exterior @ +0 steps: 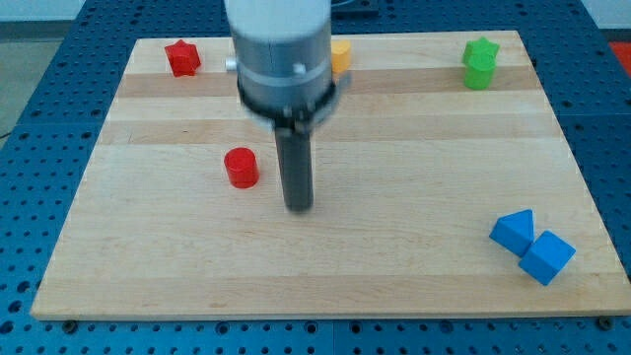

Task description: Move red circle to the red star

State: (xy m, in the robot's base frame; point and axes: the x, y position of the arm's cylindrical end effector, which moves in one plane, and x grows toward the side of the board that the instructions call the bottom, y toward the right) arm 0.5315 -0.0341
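Observation:
The red circle is a short red cylinder on the wooden board, left of centre. The red star lies near the board's top left corner, well apart from the circle. My tip touches the board to the right of the red circle and slightly lower, with a small gap between them. The arm's grey body hangs above the board's upper middle.
Two green blocks sit stacked close together at the top right. A yellow block shows partly behind the arm at the top. A blue triangle and a blue cube touch at the bottom right.

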